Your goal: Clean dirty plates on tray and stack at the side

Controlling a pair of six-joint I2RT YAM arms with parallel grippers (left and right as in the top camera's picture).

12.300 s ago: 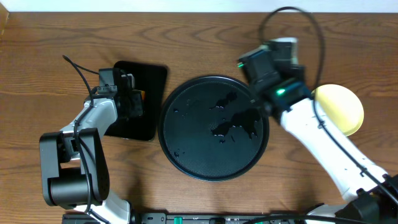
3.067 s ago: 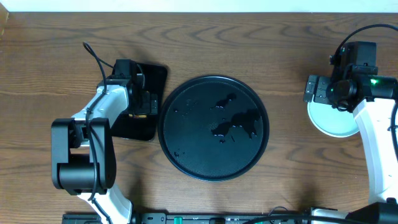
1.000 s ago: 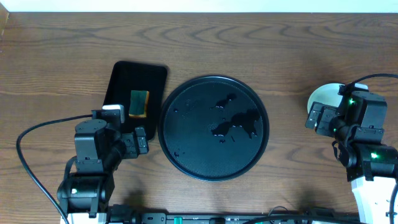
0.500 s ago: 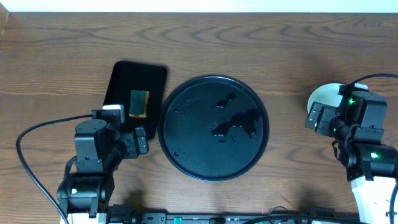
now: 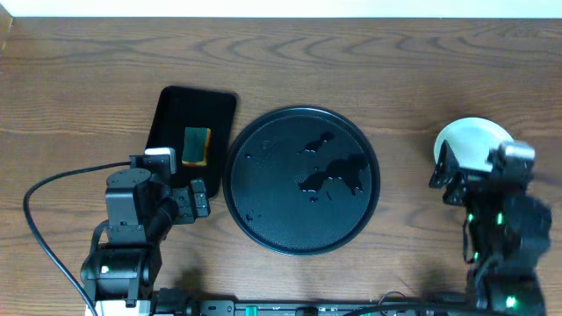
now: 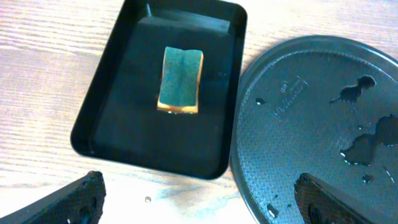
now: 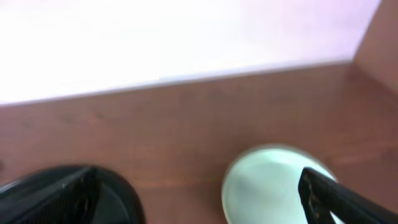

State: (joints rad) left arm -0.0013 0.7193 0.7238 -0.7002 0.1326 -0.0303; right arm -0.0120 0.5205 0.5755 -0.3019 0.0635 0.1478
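Observation:
The round black tray (image 5: 263, 219) lies mid-table and holds only puddles of water; its rim (image 6: 249, 180) also fills the right of the left wrist view. The plates show as one pale mint-white disc (image 5: 470, 139) on the bare wood at the right, blurred in the right wrist view (image 7: 264, 183). What lies under that disc is hidden. My left gripper (image 5: 197, 198) hangs open over bare wood near the tray's left edge, its fingers (image 6: 81, 202) wide apart with nothing between them. My right gripper (image 5: 442, 172) stands open just in front of the plates, one finger (image 7: 336, 199) overlapping the disc in the right wrist view.
A rectangular black tray (image 5: 171, 110) sits left of the round one, with a green and yellow sponge (image 5: 196, 145) lying flat in it (image 6: 180, 79). The light wall lies beyond the table's far edge (image 7: 186, 78). Both arm bases stand at the front edge.
My right arm has drawn back toward the front edge, uncovering more of the mint-white plate. The left arm has risen and opened its gripper, leaving the sponge in the rectangular tray; both trays have not moved.

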